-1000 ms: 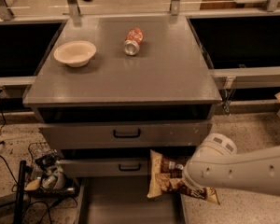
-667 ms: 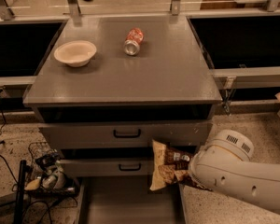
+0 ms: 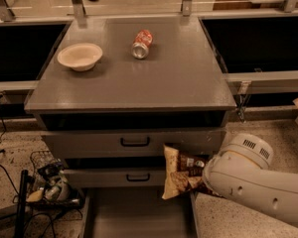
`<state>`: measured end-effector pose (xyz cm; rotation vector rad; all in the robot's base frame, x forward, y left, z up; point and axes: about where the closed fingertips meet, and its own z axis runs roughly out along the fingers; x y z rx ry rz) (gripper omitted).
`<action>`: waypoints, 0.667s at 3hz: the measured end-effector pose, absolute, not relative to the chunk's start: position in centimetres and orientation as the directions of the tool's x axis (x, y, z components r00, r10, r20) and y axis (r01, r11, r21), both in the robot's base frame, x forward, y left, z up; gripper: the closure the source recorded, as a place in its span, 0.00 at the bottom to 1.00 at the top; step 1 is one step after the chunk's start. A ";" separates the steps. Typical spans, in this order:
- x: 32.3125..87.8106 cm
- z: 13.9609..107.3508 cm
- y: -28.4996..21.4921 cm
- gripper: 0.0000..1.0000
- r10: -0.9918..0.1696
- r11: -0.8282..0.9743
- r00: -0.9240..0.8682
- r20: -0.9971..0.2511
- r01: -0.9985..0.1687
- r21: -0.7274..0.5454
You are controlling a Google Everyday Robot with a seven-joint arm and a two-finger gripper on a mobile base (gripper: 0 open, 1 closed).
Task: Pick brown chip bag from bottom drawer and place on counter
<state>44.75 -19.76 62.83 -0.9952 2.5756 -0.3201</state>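
- The counter (image 3: 164, 78) fills the middle of the view, flat and wide. Its near half at 6 o'clock is bare, so I judge that the natural place to set the bag down.
- The bottom drawer (image 3: 134, 217) lies pulled out at 6 o'clock of the cabinet. Its grey tray shows nothing inside, which fits the bag being out of it.
- My white arm (image 3: 258, 187) reaches in from 4 o'clock and comes low from the side, so it stays under the counter's front edge.
- The two upper drawers (image 3: 134, 142) are shut, with their black handles facing me. Nothing juts out above the bag to block a lift.
- The brown chip bag (image 3: 181, 177) hangs upright at 5 o'clock of the view, clear of the tray and in front of the closed drawer fronts.
- The cream bowl (image 3: 79, 56) sits at 10 o'clock on the counter, well apart from the bare near half.
- The red soda can (image 3: 141, 37) lies on its side at 12 o'clock on the counter.
- My gripper (image 3: 202, 177) is mostly hidden by the wrist housing, at the bag's 3 o'clock edge. I judge it clamped on the bag, since nothing else holds the bag up.
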 end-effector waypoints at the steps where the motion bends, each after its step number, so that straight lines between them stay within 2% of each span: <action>1: 44.9 66.7 -20.3 1.00 -0.698 0.709 -0.665 -0.266 -0.587 -0.391; 2: 43.9 71.3 -20.8 1.00 -0.719 0.684 -0.631 -0.291 -0.564 -0.463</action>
